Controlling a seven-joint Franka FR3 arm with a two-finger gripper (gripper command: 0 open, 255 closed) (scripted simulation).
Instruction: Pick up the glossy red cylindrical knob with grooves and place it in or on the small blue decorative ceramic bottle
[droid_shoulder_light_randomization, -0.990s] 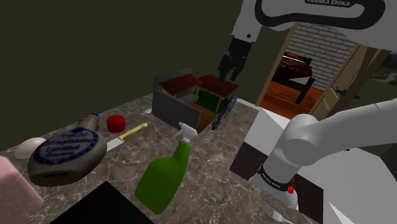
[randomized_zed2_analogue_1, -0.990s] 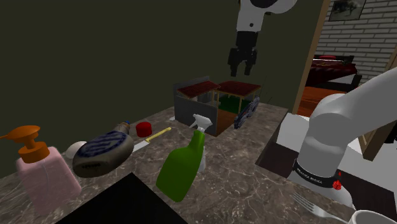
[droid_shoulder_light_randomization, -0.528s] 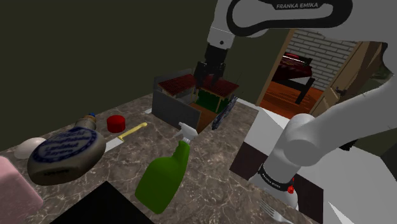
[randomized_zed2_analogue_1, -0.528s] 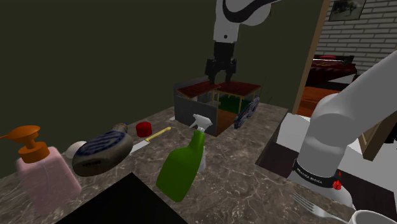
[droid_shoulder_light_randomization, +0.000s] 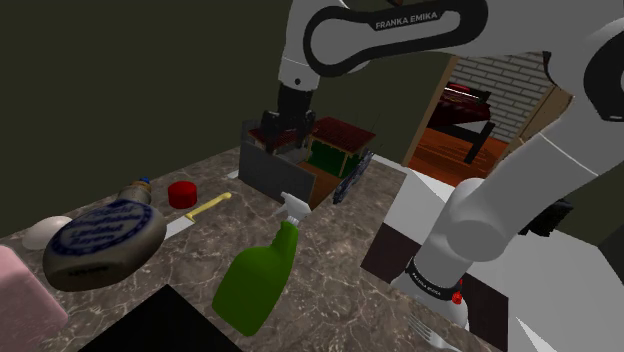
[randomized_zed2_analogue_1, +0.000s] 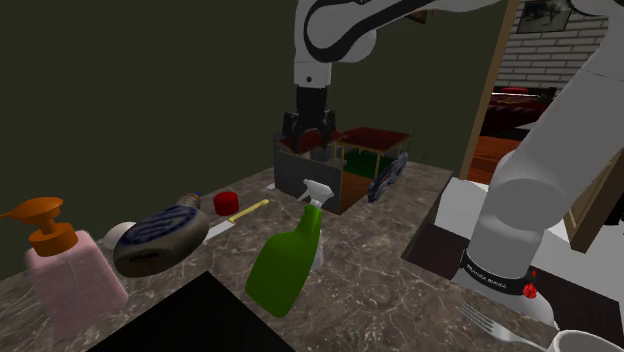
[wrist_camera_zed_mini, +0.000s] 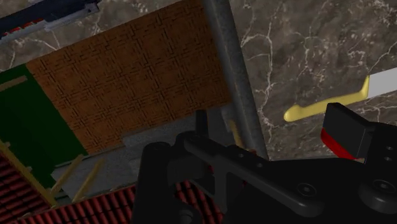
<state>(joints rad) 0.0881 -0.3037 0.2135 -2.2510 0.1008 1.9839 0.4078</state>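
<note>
Now red knob (droid_shoulder_light_randomization: 181, 194) well apart from gripper (droid_shoulder_light_randomization: 279, 138).

The arm (droid_shoulder_light_randomization: 400, 22) bears the brand name "FRANKA EMIKA" in white capitals on a dark band of its upper link.

In 1 second I swung my pincer (droid_shoulder_light_randomization: 281, 128) lower and toward the shoulder view's left, across the toy house (droid_shoulder_light_randomization: 332, 154).

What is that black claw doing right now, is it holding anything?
Gripper: open, holding nothing. The red knob lies apart from it on the counter.
</note>
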